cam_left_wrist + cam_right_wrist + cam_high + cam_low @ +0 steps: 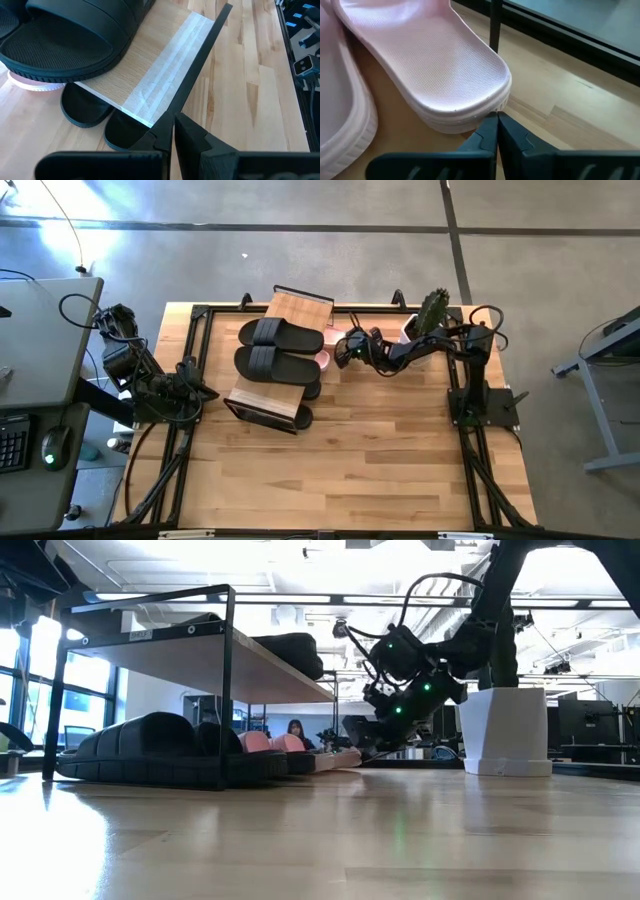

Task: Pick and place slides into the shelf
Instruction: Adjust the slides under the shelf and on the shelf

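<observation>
While the shelf (280, 360) holds black slides (280, 333), we see right pincer (343, 350) clenched empty against pink slide (440, 65), probably nudging it.

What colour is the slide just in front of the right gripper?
Light pink. The slide shows best in the right wrist view, just beyond the shut right gripper.

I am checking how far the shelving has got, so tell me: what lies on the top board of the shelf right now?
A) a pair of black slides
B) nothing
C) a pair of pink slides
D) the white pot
A: in the high view two black slides lie side by side on the top board of the shelf, while the pink slide sits low at the shelf's right end.
</observation>
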